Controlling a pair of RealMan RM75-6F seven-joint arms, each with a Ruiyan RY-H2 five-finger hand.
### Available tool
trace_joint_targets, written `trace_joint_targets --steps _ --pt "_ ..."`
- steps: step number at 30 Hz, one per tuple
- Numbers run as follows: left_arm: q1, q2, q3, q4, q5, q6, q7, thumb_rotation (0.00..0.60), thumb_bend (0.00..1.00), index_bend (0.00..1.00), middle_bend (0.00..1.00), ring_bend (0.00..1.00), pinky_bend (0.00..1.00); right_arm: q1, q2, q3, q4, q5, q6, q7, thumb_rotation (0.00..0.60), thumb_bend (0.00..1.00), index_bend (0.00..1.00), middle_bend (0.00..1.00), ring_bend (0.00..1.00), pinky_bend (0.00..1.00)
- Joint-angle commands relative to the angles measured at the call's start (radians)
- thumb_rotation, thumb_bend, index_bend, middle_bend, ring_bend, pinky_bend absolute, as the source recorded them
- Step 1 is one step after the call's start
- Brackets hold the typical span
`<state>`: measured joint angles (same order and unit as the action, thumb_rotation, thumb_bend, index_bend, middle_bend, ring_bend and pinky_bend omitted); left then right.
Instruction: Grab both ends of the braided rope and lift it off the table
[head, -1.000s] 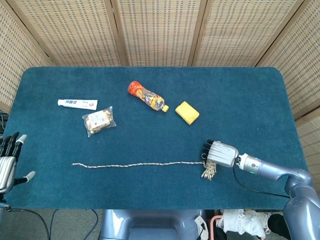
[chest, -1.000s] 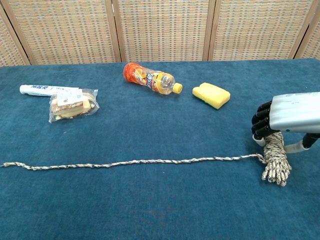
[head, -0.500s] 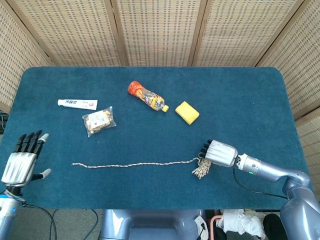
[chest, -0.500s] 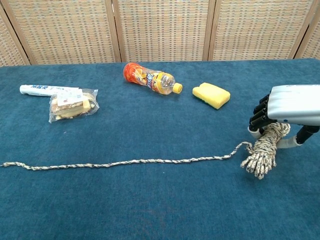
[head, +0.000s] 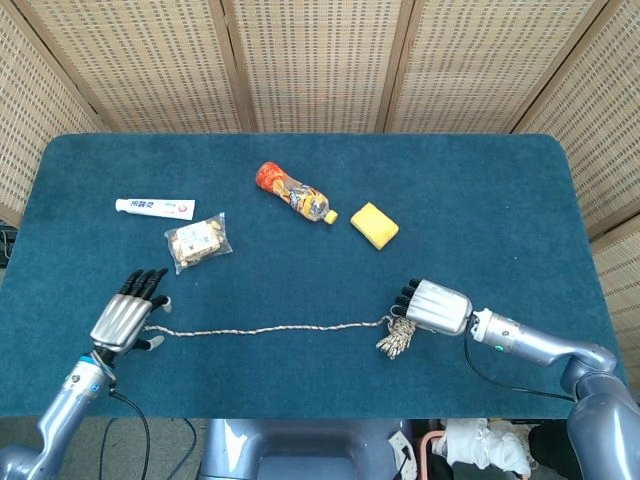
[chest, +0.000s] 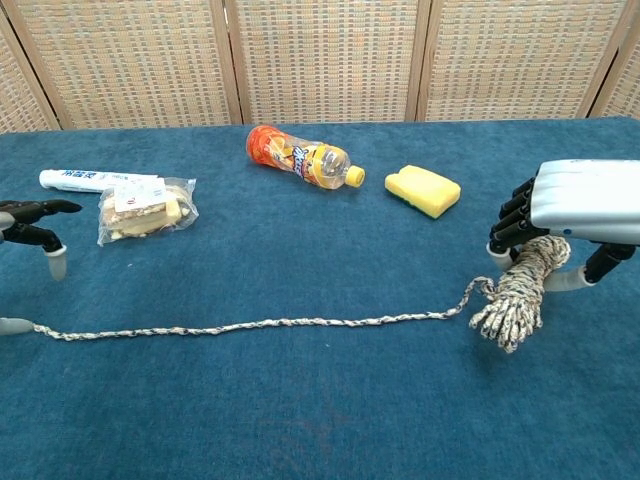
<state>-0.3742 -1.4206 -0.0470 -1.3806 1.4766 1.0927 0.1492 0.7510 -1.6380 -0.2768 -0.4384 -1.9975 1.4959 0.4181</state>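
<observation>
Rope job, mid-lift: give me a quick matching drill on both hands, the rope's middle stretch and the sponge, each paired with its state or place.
Things:
1. right hand
2. left hand
3. rope, middle stretch
4. sponge

States:
A. lies flat on the table
B. fingers spread, holding nothing, at the rope's plain end
C. sits just right of the bottle
D. grips the tasselled end, raised off the cloth

Pairs: 1-D, 2-B, 3-A, 4-C
</observation>
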Motion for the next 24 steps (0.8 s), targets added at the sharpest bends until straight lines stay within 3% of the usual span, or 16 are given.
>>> trace_joint_targets --steps 1,11,18,24 --pt "-0.021 -0.034 0.008 0.033 0.000 -0.024 -0.013 0.600 0.20 0.46 0.00 0.00 0.00 0.004 0.009 -0.001 -0.021 0.004 -0.001 -0.010 0.600 0.59 0.61 0.61 0.49 0.55" --pt "-0.048 -0.066 0.019 0.044 -0.032 -0.073 -0.010 0.600 0.30 0.51 0.00 0.00 0.00 0.009 0.026 -0.001 -0.063 0.013 -0.011 -0.027 0.600 0.59 0.61 0.61 0.49 0.55" --pt "-0.057 -0.065 0.029 0.037 -0.054 -0.097 0.008 0.600 0.32 0.52 0.00 0.00 0.00 0.012 0.033 0.001 -0.084 0.017 -0.012 -0.038 0.600 0.60 0.61 0.61 0.49 0.55" --pt "-0.063 -0.073 0.033 0.045 -0.074 -0.111 0.017 0.600 0.41 0.53 0.00 0.00 0.00 0.006 0.033 -0.002 -0.091 0.020 -0.019 -0.046 0.600 0.60 0.61 0.61 0.49 0.55"
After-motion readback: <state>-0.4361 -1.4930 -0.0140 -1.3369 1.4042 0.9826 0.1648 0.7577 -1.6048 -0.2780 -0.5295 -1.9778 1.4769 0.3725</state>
